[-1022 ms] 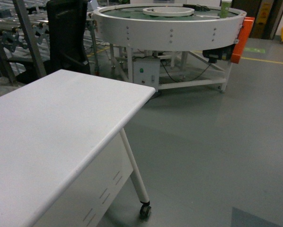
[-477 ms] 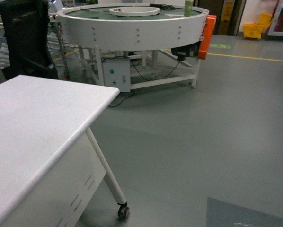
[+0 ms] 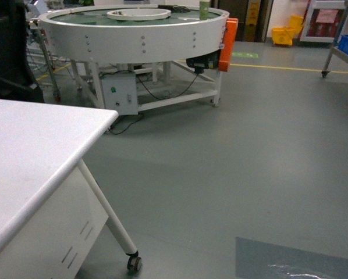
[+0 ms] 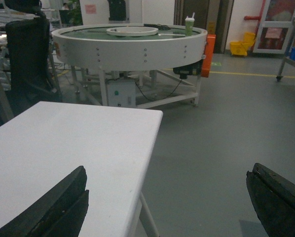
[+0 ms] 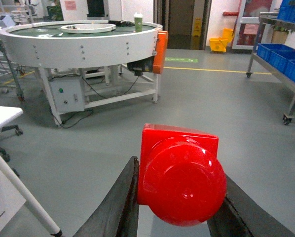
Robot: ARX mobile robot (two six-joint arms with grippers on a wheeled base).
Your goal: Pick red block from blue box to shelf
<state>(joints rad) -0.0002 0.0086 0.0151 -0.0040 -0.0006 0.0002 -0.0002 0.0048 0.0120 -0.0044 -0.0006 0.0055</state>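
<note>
The red block [image 5: 179,177] fills the lower middle of the right wrist view, its round stud facing the camera. My right gripper [image 5: 178,170] is shut on it, one dark finger on each side, high above the grey floor. My left gripper [image 4: 168,172] is open and holds nothing, hovering over the corner of a white table [image 4: 78,138]. The shelf [image 5: 271,49], a steel rack on casters carrying dark blue crates [image 5: 280,54], stands at the far right, and its post also shows in the head view [image 3: 335,40]. The blue box is out of view. Neither gripper shows in the head view.
A white table [image 3: 34,151] on castered legs is at the left. Behind it stands a round white machine table [image 3: 133,29] with a control box [image 3: 119,96] and an orange panel [image 3: 230,35]. A yellow mop bucket [image 3: 290,35] is at the back. A black chair [image 4: 29,59] is far left.
The head view has swung to the right: the white table and the round machine table have slid left, and the mop bucket and the rack's post have come further into view.
</note>
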